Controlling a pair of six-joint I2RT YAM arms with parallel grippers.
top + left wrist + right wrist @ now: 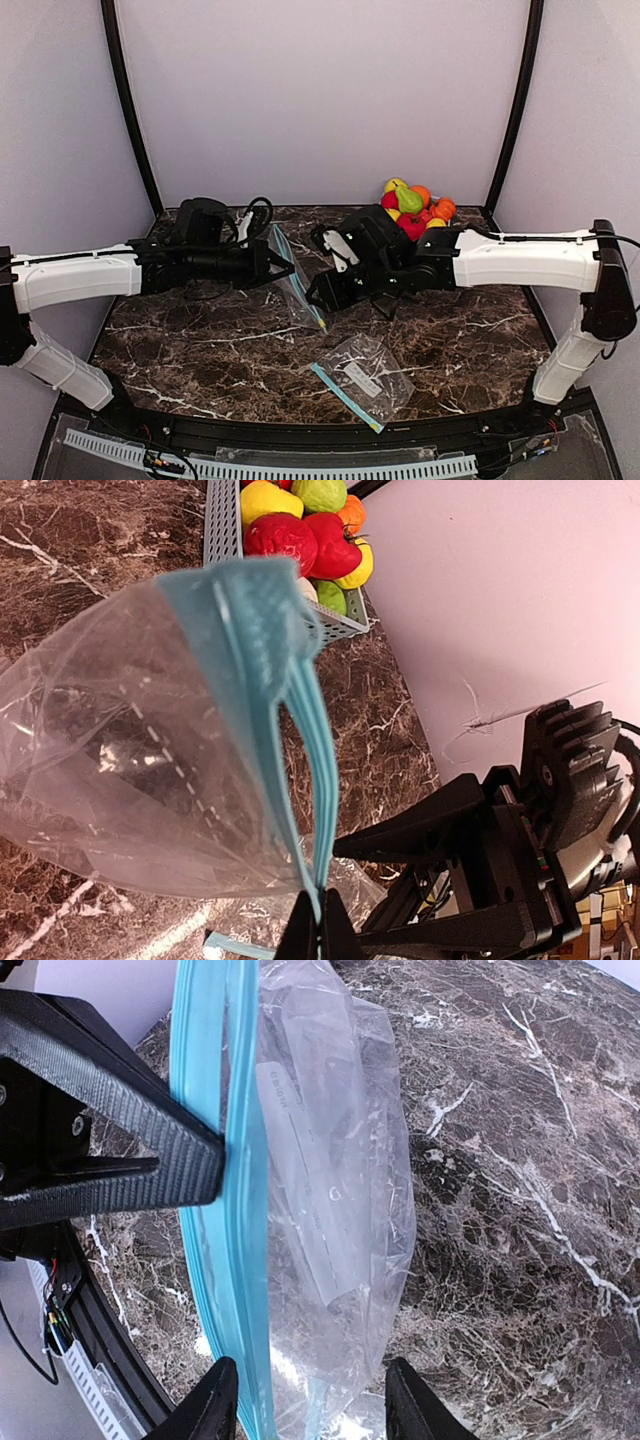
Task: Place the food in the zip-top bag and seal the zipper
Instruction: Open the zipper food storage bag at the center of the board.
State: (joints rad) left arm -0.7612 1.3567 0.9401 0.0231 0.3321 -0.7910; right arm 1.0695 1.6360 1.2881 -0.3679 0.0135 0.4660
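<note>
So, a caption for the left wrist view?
Left hand pinches the zip-top bag by its blue zipper; toy fruit fill the basket behind.

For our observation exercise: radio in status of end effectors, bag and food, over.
Left end effector shut on zip-top bag zipper. Right end effector open, straddling bag. Food in basket. Spare bag lying apart.

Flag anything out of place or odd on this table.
One thing: a spare zip-top bag lies flat by the table's near edge, unused, while the left gripper holds another bag up by its blue zipper strip. The toy fruit all sits in its basket; nothing is spilled.
</note>
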